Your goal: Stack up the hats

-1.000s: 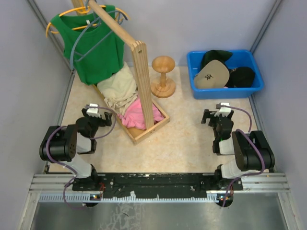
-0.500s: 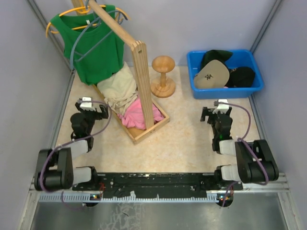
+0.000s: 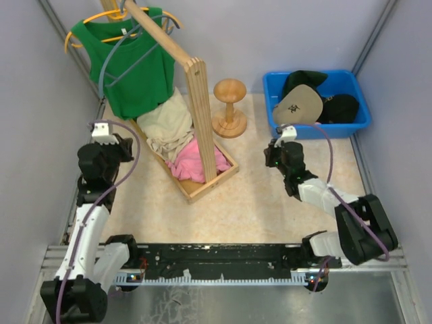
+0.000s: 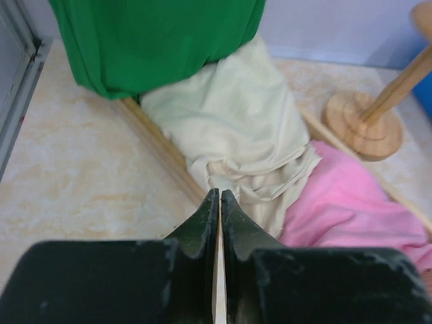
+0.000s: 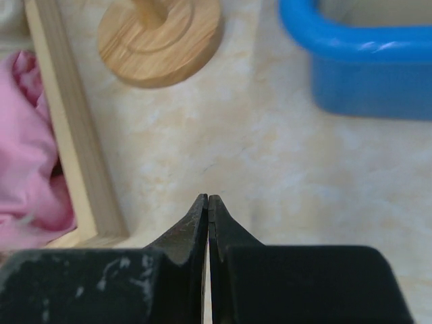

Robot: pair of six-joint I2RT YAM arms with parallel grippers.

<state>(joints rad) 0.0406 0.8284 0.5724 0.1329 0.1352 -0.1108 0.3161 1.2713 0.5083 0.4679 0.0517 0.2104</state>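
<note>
The hats lie in a blue bin (image 3: 363, 123) at the back right: a tan cap (image 3: 297, 106) in front, a dark green one (image 3: 304, 79) behind it and a black one (image 3: 339, 106) to the right. My right gripper (image 3: 278, 154) (image 5: 208, 198) hovers over bare table just in front of the bin's left corner, shut with nothing in it. My left gripper (image 3: 120, 147) (image 4: 217, 194) is far left, facing the clothes tray, its jaws pressed together and holding nothing. A wooden hat stand (image 3: 229, 108) rises between the tray and the bin.
A wooden rack post (image 3: 200, 115) rises from a tray (image 3: 202, 189) holding a cream cloth (image 4: 236, 128) and a pink cloth (image 4: 351, 209). A green top (image 3: 131, 64) hangs on a hanger at the back left. Grey walls close in on both sides.
Both grippers have gone from open to shut. The left arm has reached up and leftward. The right gripper has moved left and forward, toward the gap between stand and bin.
</note>
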